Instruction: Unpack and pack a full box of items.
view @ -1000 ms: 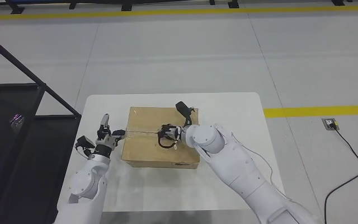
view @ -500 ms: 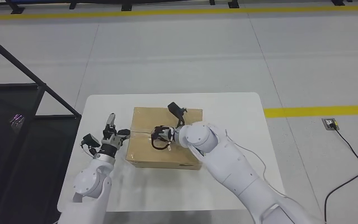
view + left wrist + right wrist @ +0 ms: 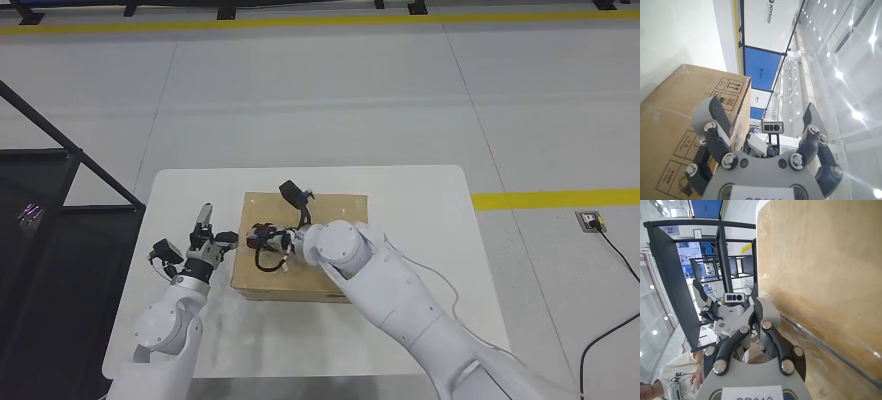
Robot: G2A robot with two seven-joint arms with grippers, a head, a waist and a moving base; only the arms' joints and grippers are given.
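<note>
ok so the cardboard box (image 3: 338, 207) sits roughly mid-table on the white table (image 3: 430, 205), flaps shut, with 1 clear tape seam (image 3: 829, 349) running along the top; in the left wrist view you can see the printed handling symbols on its side wall (image 3: 677, 106)

left gripper (image 3: 215, 228) is parked just beside the box's left side, raised well above the table; the claw is spread wide with nothing between the 2 fingers (image 3: 718, 113); 1 finger sits right against the box's corner edge, and the other is out in open air; I honestly can't tell if that near finger really touches the cardboard or is just a hair off

right gripper (image 3: 254, 236) is over the top of the box near its left edge, so the 2 grippers end up close to each other with the box edge between them; in its own wrist view the claw (image 3: 757, 308) is pinched closed, pads together, holding nothing; it's lying low along the box top (image 3: 819, 275), right by the tape seam
</note>
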